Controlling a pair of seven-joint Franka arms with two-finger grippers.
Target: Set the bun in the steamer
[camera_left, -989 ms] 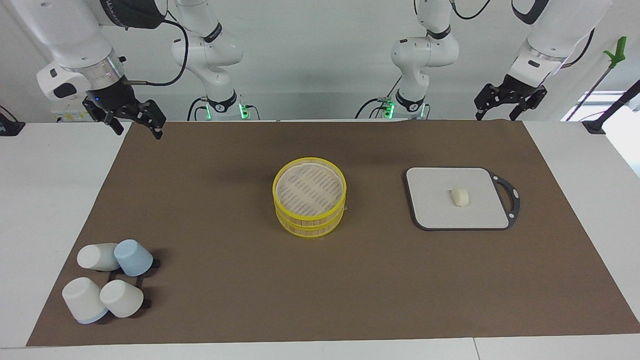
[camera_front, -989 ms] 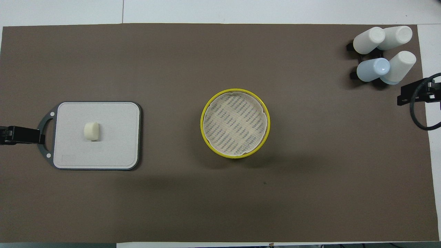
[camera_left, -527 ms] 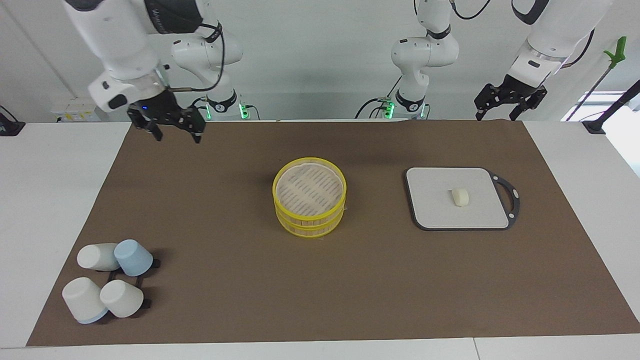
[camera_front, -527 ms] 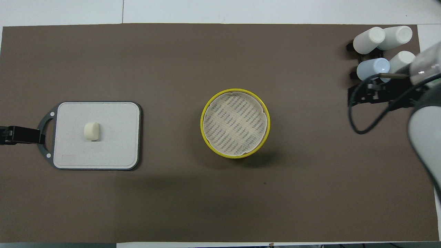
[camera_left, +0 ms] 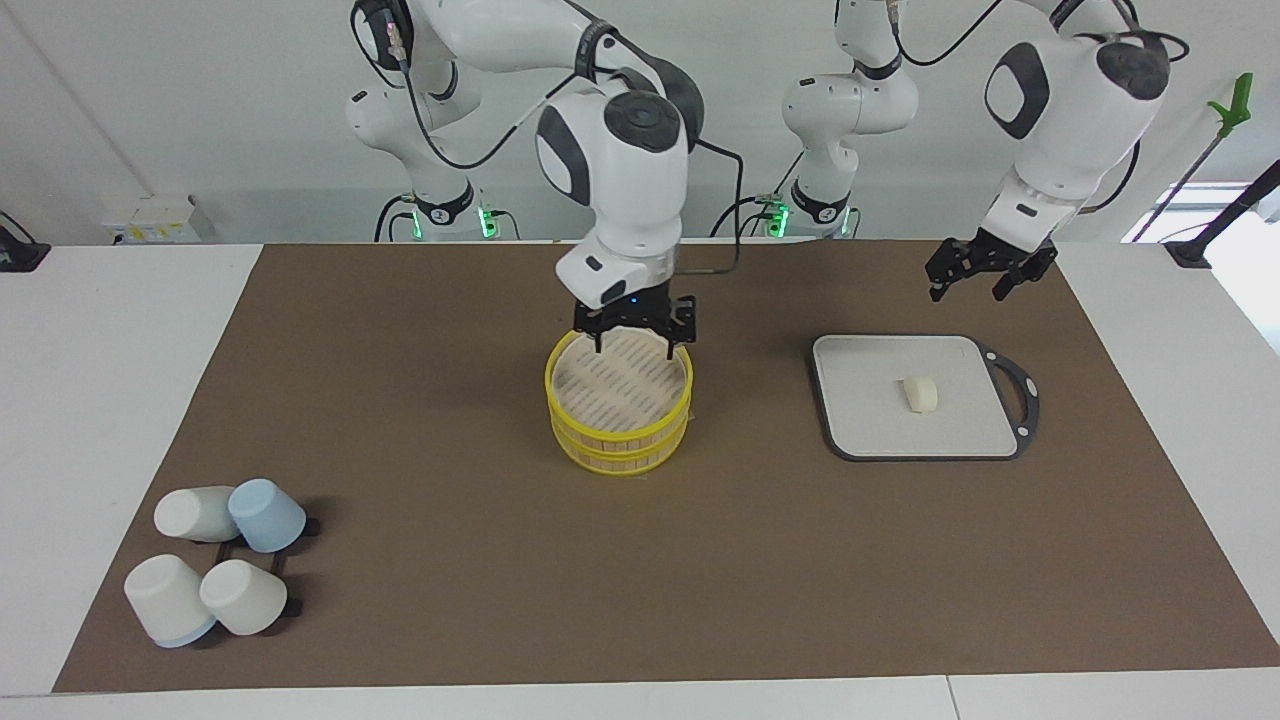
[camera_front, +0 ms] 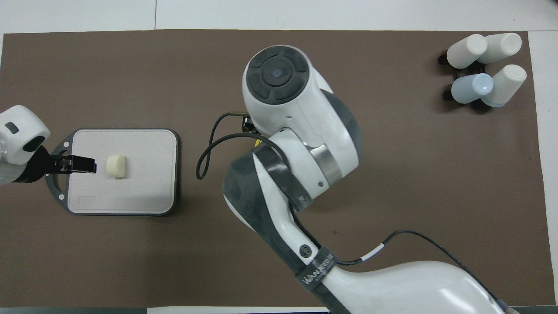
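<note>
right gripper [camera_left: 634, 335] has swung in from the table's edge, now over the steamer [camera_left: 619, 407], fingers wide, empty | left gripper [camera_left: 977, 272] lowered toward the board [camera_left: 860, 400], fingers wide | bun [camera_left: 921, 393] on board, unpicked

Cutting board [camera_left: 880, 400]; four cups [camera_left: 215, 560] on brown mat [camera_left: 400, 600].

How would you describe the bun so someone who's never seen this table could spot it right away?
Find the brown mat that covers the table, then the pale board with a dark handle toward the left arm's end. The bun lies alone on that board: a small cream lump, far smaller than the cups at the mat's right-arm end.
</note>
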